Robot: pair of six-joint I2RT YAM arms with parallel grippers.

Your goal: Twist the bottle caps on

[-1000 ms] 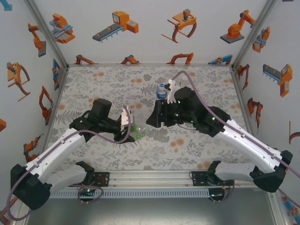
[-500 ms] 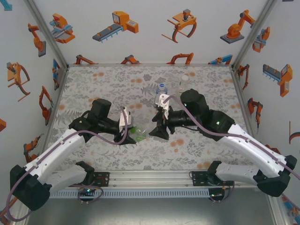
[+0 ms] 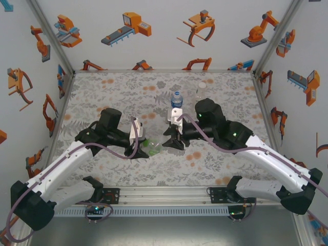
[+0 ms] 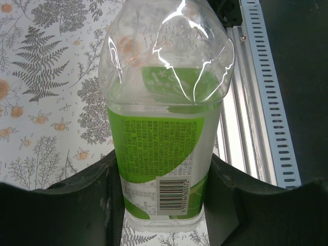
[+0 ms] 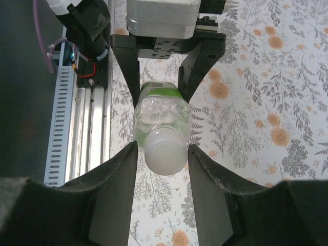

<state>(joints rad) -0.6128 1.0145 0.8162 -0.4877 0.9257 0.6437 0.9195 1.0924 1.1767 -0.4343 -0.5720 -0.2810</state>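
Nearest the bases, the left gripper (image 4: pixel 163 171) is clamped hard on the green-labelled bottle (image 4: pixel 164 102), both fingers pressed against its label, the bottle lying on its side above the floral table (image 3: pixel 113 92). Its neck points across at the right gripper (image 5: pixel 163 148), and there's the white cap (image 5: pixel 165 156) sitting on the bottle's mouth, right between those two black fingers. One finger looks to be touching it and the other is a sliver off, so I can't tell whether it's a true pinch. Further back, the blue-labelled bottle (image 3: pixel 176 99) stands upright, and beyond it, to the right, stands a clear bottle (image 3: pixel 201 90) with a white top.
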